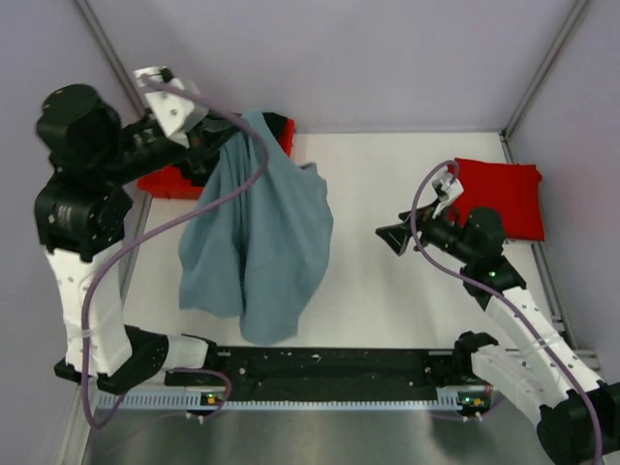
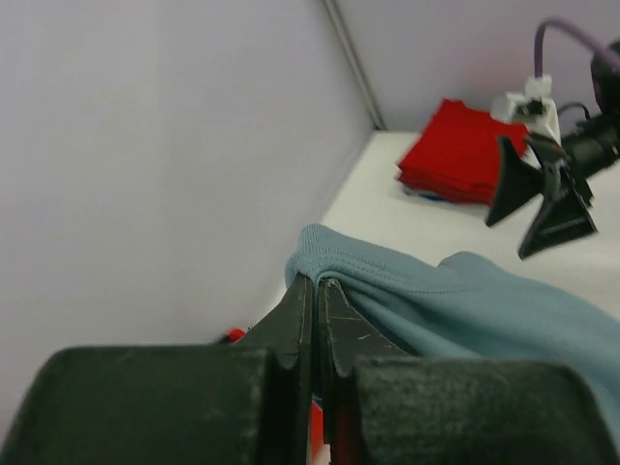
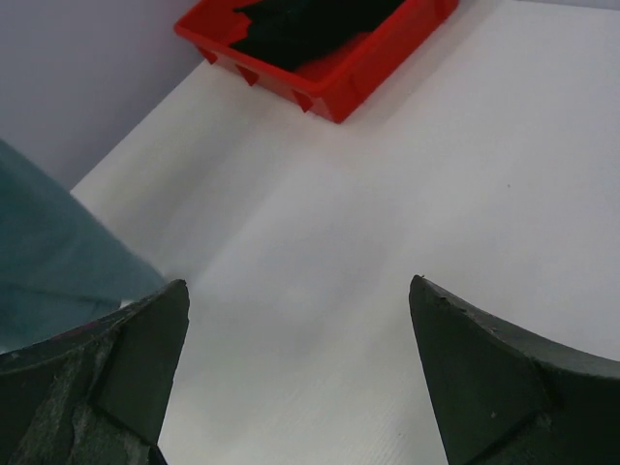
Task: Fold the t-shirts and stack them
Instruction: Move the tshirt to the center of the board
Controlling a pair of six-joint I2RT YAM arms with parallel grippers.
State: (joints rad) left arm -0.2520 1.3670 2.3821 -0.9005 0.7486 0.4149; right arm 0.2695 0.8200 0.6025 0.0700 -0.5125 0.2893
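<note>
The blue shirt [image 1: 257, 242] hangs from the left gripper [image 2: 317, 283], whose fingers are pressed together on a stitched edge of the cloth; it may be the collar or a hem, but the wrist view is too close to tell. In the top view its long axis runs from that pinch point at the far left toward the arm bases. It is narrow and bunched at the top, then spreads into broad soft folds with a deep crease down the middle. Its lower end lies on the table [image 1: 387, 174] near the front edge. The cloth is plain dusty grey-blue.

The red shirt [image 1: 499, 199] lies folded into a flat rectangle at the far right of the table. The black shirt [image 3: 291, 24] sits crumpled in the red bin [image 3: 339, 82] at the far left, partly behind the hanging cloth.

The right gripper [image 1: 392, 237] hovers over bare table right of the blue shirt, with its fingers spread wide and nothing between them.
</note>
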